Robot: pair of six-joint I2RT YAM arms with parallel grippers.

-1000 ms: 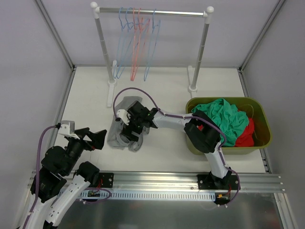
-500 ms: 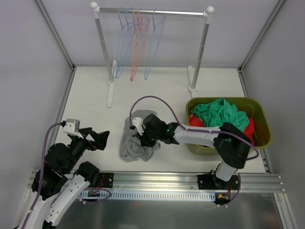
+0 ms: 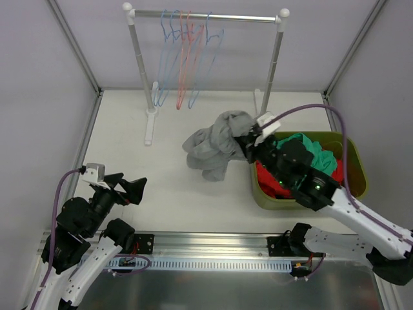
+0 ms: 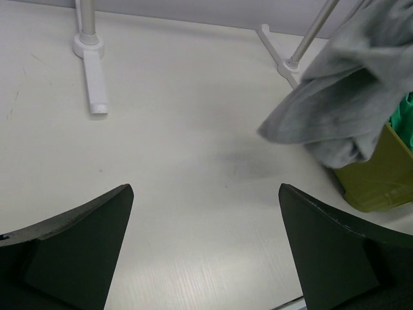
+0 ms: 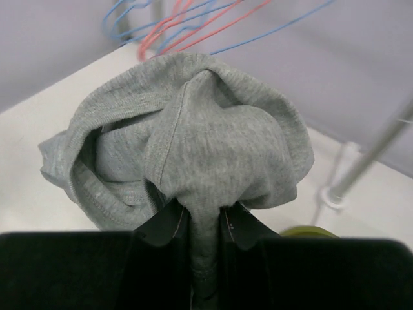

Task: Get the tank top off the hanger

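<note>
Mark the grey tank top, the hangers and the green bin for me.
tank top (image 3: 216,143): top external view, middle of the bunched grey cloth.
hangers (image 3: 186,64): top external view, wires in the middle of the cluster.
bin (image 3: 266,197): top external view, near left wall.

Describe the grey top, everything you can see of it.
The top is plain grey knit, soft jersey by its look, with stitched hems along its openings. It is bunched into a crumpled ball with folds drooping. The right gripper is shut on a pinched fold and holds it up beside the green bin. It seems to hang clear of the table. No hanger shows in it.
</note>
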